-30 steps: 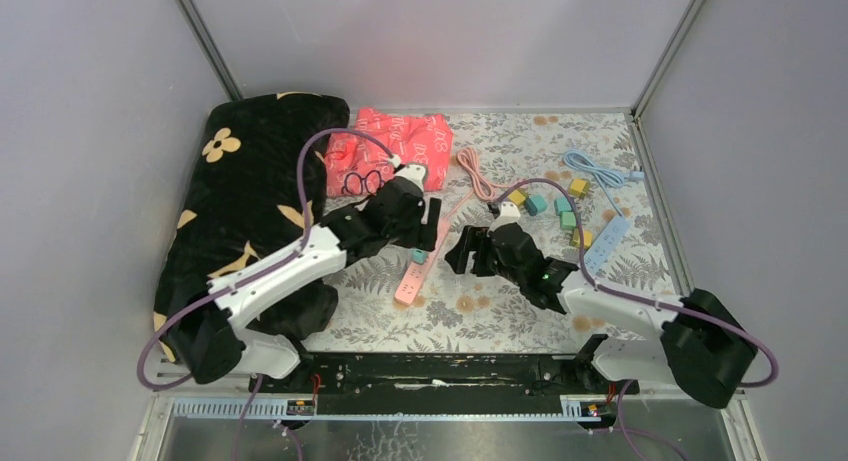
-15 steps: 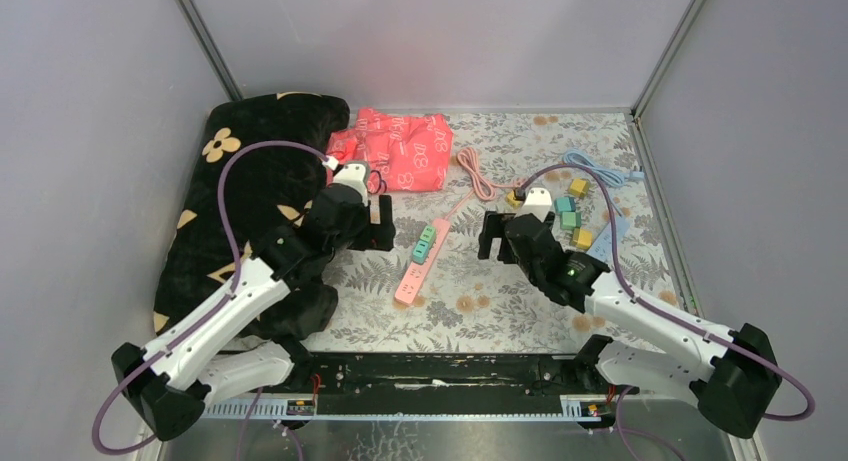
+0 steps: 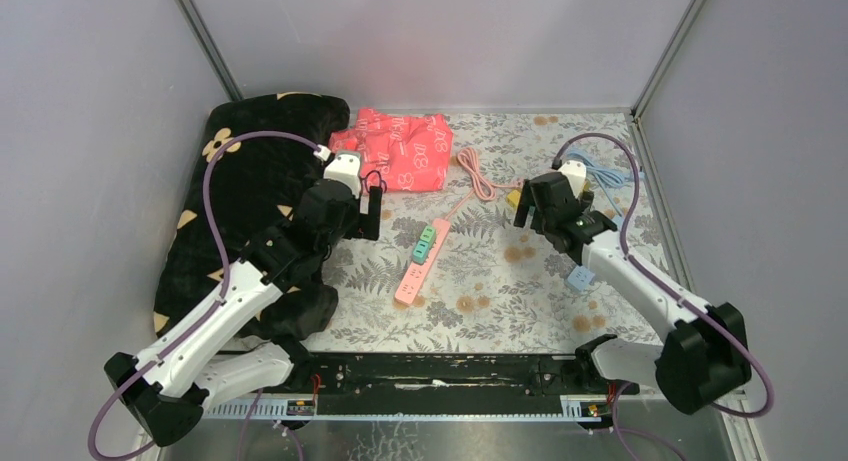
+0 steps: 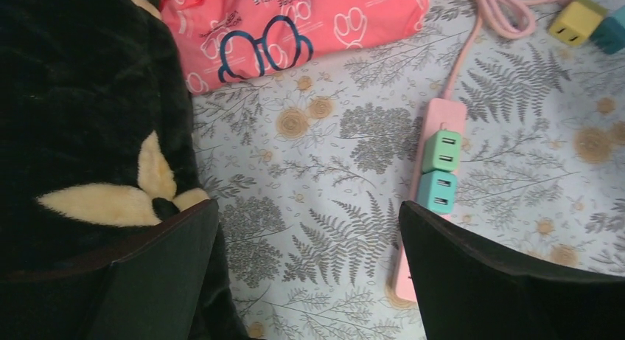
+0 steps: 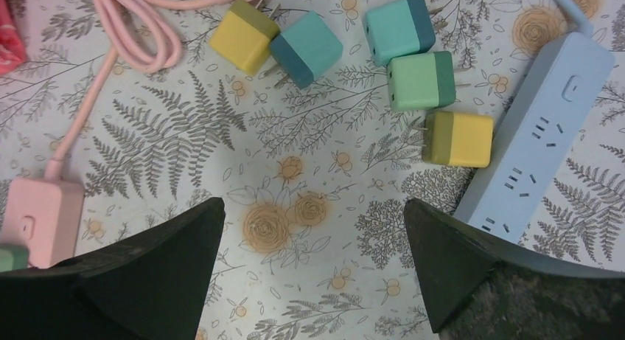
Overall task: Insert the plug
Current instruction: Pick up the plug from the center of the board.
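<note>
Left wrist view: a green plug (image 4: 442, 150) and a teal plug (image 4: 436, 190) sit one after the other in the pink power strip (image 4: 444, 117) near the middle of the table (image 4: 317, 178). Six loose plugs (image 5: 421, 80) (yellow, teal and green cubes) lie toward the table's right edge, beside a blue power strip (image 5: 534, 141). The left gripper (image 4: 308, 237) and right gripper (image 5: 313, 222) both hover with jaws spread wide, holding nothing. A black blanket (image 3: 245, 171) covers the left edge.

Left pincer (image 3: 370, 209) and right pincer (image 3: 530, 216) opened, withdrawing from strip (image 3: 412, 271).
</note>
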You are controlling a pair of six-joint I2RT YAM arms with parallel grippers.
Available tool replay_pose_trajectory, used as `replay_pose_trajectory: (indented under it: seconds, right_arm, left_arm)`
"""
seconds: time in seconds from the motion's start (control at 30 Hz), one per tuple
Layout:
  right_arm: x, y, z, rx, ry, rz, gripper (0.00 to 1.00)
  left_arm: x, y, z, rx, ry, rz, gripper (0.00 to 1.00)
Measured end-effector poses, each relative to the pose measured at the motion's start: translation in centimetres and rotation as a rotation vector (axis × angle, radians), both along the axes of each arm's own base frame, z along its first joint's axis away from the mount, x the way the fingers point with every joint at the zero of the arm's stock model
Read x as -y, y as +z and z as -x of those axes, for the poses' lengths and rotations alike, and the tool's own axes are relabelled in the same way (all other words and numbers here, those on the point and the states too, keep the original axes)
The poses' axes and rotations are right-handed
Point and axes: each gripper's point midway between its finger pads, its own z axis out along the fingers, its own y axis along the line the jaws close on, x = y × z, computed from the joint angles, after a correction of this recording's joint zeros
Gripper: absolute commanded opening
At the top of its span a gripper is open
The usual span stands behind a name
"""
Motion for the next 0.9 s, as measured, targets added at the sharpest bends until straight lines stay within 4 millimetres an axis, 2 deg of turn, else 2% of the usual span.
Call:
replay_pose_trajectory:
  seconds: [0.27,0.47,0.63,0.8,0.9]
  right_arm:
    - [1.9,-3.4,-4.2,-0.144,-0.075,-0.010,0.99]
    - [2.7,-6.2,-7.4,-0.215,-0.175,-0.038,0.99]
    - [2.1,-7.7,-10.1,-0.235,-0.245,-0.075,0.93]
    - [2.1,-9.3,-10.6,-0.253,-0.319,-0.096,0.81]
    - [2.2,-9.8,-10.4,-0.264,-0.347,-0.099,0.79]
  left_arm:
    - [-1.9,-2.9,-0.2,-0.031,0.032,-0.088,1.00]
    - [-3.5,-2.6,-0.7,-0.017,0.083,-0.072,1.00]
    - [-3.9,-2.8,-1.2,-0.028,0.096,-0.052,1.00]
    - [-4.0,-3.1,-1.4,-0.043,0.093,-0.041,1.00]
    - [-4.1,-3.1,-1.5,-0.045,0.095,-0.036,1.00]
